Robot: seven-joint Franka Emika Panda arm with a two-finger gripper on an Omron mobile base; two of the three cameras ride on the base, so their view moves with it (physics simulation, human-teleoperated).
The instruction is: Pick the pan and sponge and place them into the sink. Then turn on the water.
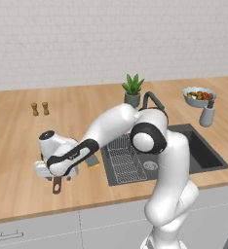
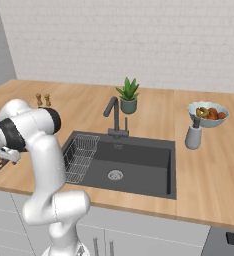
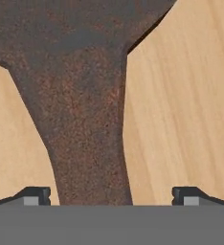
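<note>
The pan (image 3: 85, 95) is lying nearest the hand camera, its rusty brown handle running up the middle of the hand view from the bottom edge and widening into the bowl at the top. My gripper (image 3: 111, 196) is hovering right over that handle, one fingertip sitting at lower left and the other at lower right, the handle passing between them and closer to the left one. The jaws are standing wide apart, gripping nothing, and I cannot see either tip touching the pan.

What I am worrying about: the handle is lying off-centre between the tips, so closing now could push the pan sideways across the counter (image 3: 190, 119) before both pads bite. A grip this far out on a long handle could also let the heavy bowl sag or twist as I lift.

In the left base view the end of the handle is poking out below the hand at centre left, and the sink (image 1: 203, 155) is waiting at centre right, with a small yellow-edged block that I take for the sponge (image 1: 92, 161) just left of it.
</note>
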